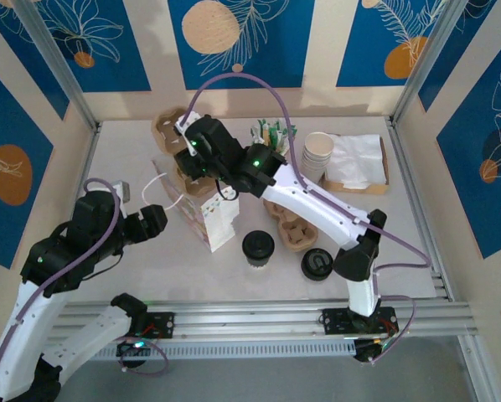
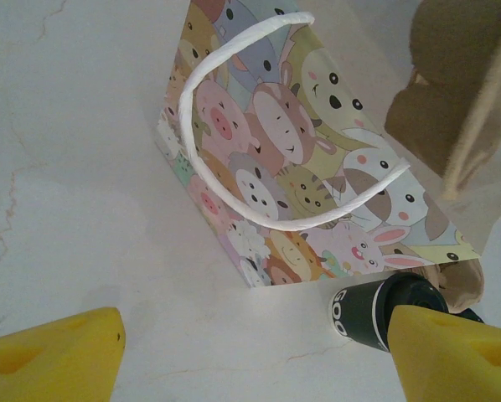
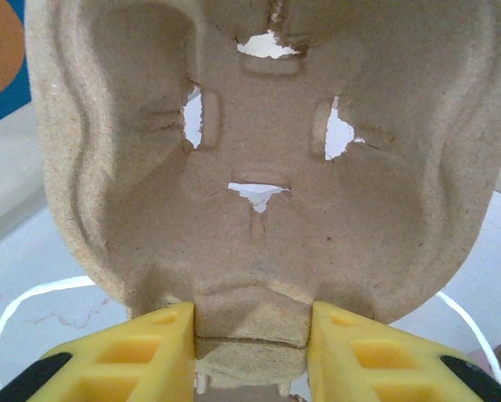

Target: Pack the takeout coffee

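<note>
Right claw (image 3: 250, 342) grips the brown moulded-pulp cup tray (image 3: 259, 167) at frame centre. Left claw (image 2: 255, 352) stands open beside the cartoon-print paper bag (image 2: 317, 176).

- The walls (image 1: 234, 42) behind and to both sides carry deep blue panels between cream stripes, with white leaf outlines and orange and peach discs.
- A bare metal post (image 1: 58, 67) slants up from the far left corner, and a second post (image 1: 422, 59) from the far right.
- The surface (image 1: 125, 151) is off-white with thin brownish veins.
- Ribbed aluminium rails (image 1: 259, 314) run along its near edge.
- Below them lies grey floor (image 1: 317, 381).
- Light is even; shadows are soft.
</note>
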Robot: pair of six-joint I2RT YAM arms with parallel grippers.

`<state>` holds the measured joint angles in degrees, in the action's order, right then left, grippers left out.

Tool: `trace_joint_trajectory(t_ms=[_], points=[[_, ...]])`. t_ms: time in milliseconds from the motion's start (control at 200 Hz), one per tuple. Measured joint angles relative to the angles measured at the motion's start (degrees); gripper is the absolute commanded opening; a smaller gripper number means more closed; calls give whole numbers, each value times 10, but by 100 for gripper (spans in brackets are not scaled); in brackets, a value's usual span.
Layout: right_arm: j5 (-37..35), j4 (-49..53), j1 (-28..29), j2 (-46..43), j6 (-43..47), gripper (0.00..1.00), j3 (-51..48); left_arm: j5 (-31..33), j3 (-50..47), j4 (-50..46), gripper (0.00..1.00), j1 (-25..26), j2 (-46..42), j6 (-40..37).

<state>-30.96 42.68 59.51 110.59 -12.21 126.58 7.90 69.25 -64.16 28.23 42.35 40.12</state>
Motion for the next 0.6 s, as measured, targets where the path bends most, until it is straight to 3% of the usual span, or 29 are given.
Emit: trace_joint_trajectory(t_ms=[240,600], points=[[-6,54,-2,44,4,36,65,1,-2,-3,82,0,-7,0],[-21,131,-2,45,4,36,73,11,-2,-9,82,0,0,0]])
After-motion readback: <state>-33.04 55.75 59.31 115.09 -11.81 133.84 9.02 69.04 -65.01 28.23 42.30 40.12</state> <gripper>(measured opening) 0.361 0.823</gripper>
